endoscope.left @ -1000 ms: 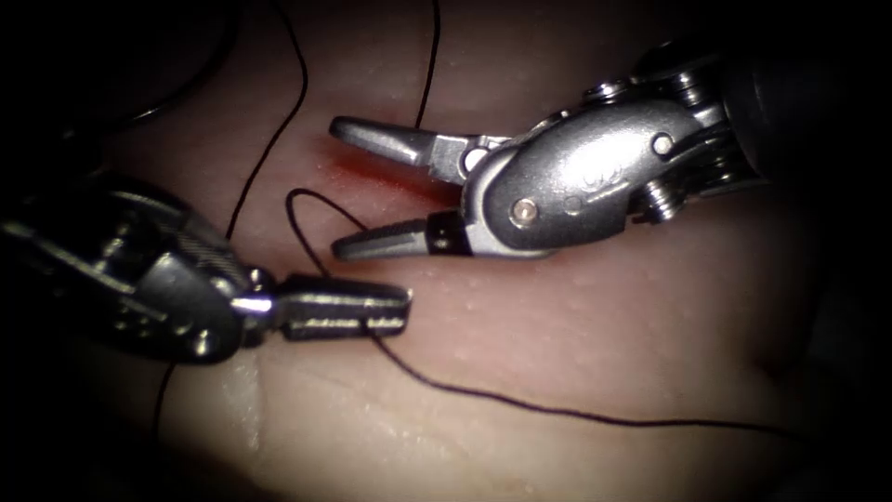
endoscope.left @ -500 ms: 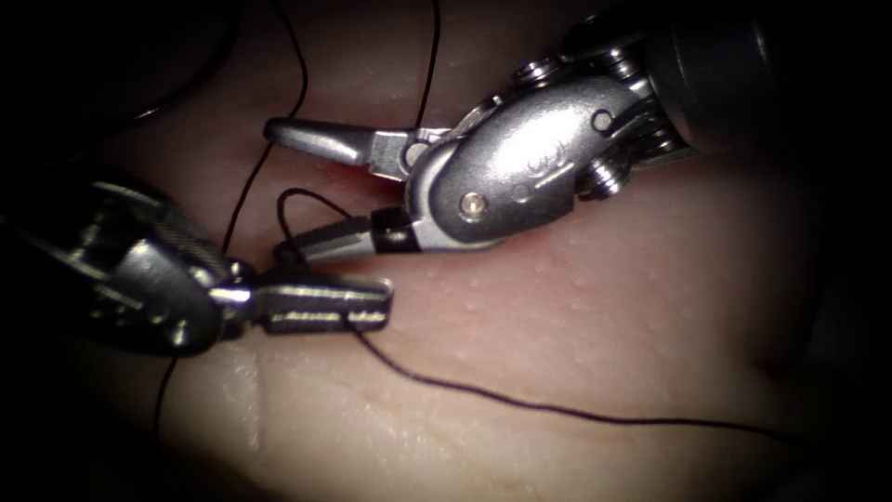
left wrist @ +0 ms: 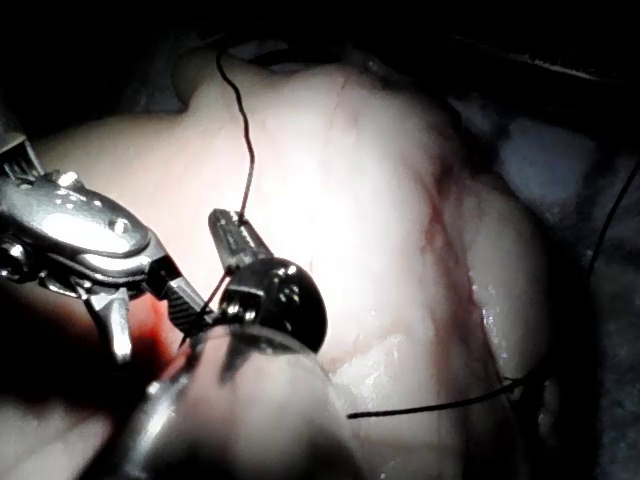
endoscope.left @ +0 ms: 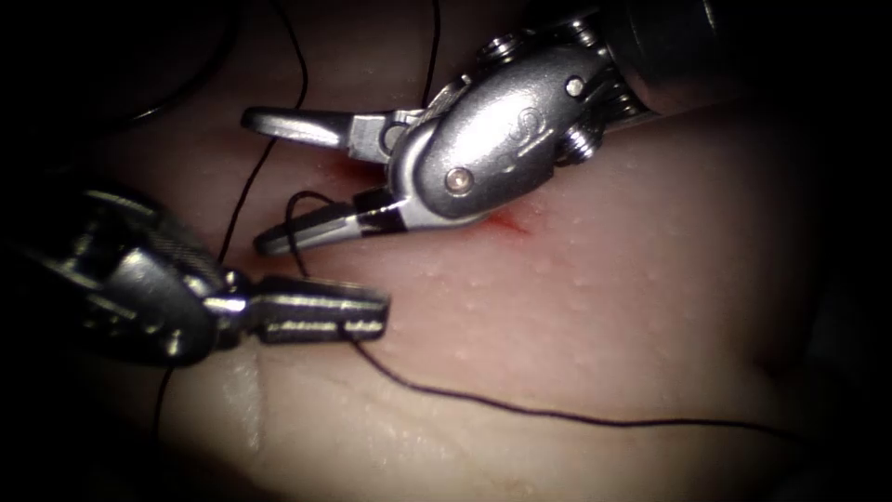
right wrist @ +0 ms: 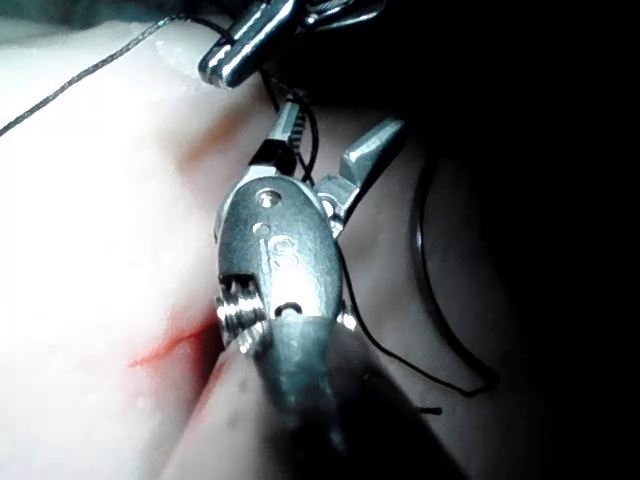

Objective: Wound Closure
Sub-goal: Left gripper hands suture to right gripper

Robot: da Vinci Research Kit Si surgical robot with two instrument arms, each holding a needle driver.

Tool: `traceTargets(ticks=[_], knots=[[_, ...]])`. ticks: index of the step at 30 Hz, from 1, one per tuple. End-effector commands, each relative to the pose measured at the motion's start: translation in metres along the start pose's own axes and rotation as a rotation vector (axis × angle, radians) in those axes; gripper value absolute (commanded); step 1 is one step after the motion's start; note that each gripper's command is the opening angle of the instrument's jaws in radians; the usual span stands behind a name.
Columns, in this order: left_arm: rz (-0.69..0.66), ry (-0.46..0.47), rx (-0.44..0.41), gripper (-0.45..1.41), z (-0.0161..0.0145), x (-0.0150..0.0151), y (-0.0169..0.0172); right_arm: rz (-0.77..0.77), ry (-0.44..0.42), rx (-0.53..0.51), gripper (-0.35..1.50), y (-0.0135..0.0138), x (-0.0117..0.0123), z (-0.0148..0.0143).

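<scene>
Left gripper (endoscope.left: 372, 311) is clamping the thread (endoscope.left: 520, 407), which lies slack on the tissue (endoscope.left: 604, 325); right gripper (endoscope.left: 255, 181) is gaping wide, holding nothing, straddling the thread loop (endoscope.left: 295, 218) by the cut (endoscope.left: 506, 221); needle dimly seen

Dim endoscope scene with black vignetted edges, pale lit tissue (endoscope.left: 650, 325) beyond the right pincer (endoscope.left: 269, 177), bright glare on its metal, left pincer (endoscope.left: 321, 311) shadowed, wrist views harshly lit.
</scene>
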Motion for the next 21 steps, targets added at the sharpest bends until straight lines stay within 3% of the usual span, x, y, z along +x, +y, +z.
traceTargets(ticks=[1,6,7,10,11,20,21], knots=[[-0.004,0.002,-0.002,-0.45,0.0006,0.0000,0.0007,0.009,0.002,0.001,0.69,-0.0007,-0.0001,0.0007],[-0.010,0.002,-0.002,-0.45,0.0006,0.0000,0.0007,0.013,0.009,0.007,0.59,-0.0012,0.0004,0.0010],[-0.010,0.002,-0.002,-0.45,0.0006,0.0000,0.0007,0.013,0.010,0.008,0.47,-0.0012,0.0004,0.0010],[-0.010,0.002,-0.002,-0.45,0.0007,0.0000,0.0007,0.016,0.008,0.008,-0.22,-0.0013,0.0003,0.0010],[-0.010,0.002,-0.002,-0.45,0.0007,0.0000,0.0007,0.021,0.007,0.005,-0.35,-0.0013,0.0003,0.0009],[-0.009,0.005,-0.003,-0.45,0.0007,0.0003,0.0009,0.055,-0.048,-0.005,-0.35,-0.0021,-0.0003,-0.0003],[-0.009,-0.001,-0.001,-0.38,0.0008,0.0004,0.0009,0.066,-0.065,-0.008,-0.35,-0.0021,-0.0005,-0.0006]])
